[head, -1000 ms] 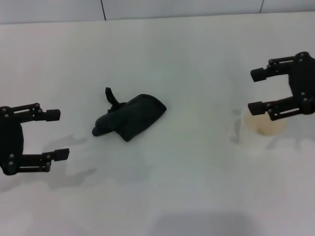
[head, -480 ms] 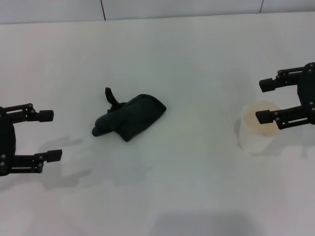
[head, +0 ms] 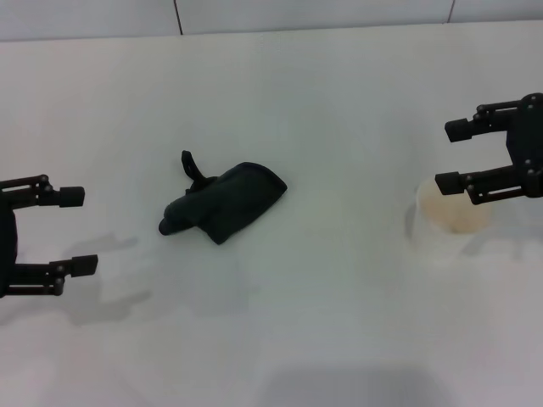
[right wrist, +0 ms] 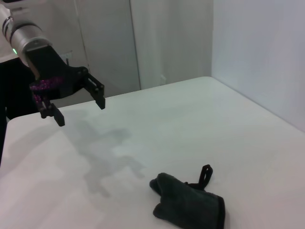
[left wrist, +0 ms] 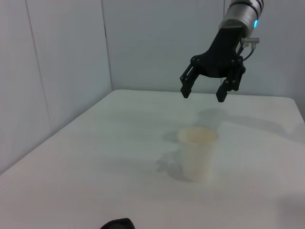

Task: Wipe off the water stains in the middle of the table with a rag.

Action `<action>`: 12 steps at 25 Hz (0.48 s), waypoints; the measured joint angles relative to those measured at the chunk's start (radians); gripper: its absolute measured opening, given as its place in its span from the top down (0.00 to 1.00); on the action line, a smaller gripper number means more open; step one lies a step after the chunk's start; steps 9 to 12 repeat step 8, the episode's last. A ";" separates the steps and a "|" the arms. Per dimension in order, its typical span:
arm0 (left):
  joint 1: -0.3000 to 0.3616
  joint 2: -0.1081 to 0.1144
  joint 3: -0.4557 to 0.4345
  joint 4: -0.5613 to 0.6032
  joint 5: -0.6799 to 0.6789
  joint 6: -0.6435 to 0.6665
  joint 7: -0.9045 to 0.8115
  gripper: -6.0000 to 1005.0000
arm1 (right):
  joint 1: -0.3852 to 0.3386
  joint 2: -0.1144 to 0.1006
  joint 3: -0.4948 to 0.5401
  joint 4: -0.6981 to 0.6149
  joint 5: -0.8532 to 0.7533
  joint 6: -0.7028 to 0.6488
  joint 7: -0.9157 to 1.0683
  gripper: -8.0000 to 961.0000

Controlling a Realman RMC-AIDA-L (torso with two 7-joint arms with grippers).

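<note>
- White table (head: 339, 110) is filling the scene, grey wall panels standing behind it.
- Left gripper (head: 76, 229) is hovering at the left edge of the view, jaws spread wide, holding nothing.
- Rag (head: 222, 203) is lying rumpled inward of it, well apart.
- Right gripper (head: 454, 155) is hanging wide open just above a pale cup (head: 445, 220); inside looks faintly orange-brown.

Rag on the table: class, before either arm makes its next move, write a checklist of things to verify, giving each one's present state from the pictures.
1. The rag lies free on the table, nothing on it: ok.
2. Left gripper open, off to the rag's side: ok.
3. Right gripper open, above the cup, not holding it: ok.
4. Cup upright: ok.
5. Water stains found on the table: cannot tell; no puddle is visible.
</note>
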 joint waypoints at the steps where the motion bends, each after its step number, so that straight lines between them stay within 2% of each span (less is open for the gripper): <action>1: 0.001 0.002 0.000 0.000 -0.003 0.000 -0.001 0.19 | 0.000 0.000 0.000 0.000 0.000 0.002 0.000 0.22; 12: 0.005 0.005 0.000 0.000 -0.013 0.000 -0.001 0.19 | 0.001 0.000 0.000 0.000 0.000 0.009 0.001 0.22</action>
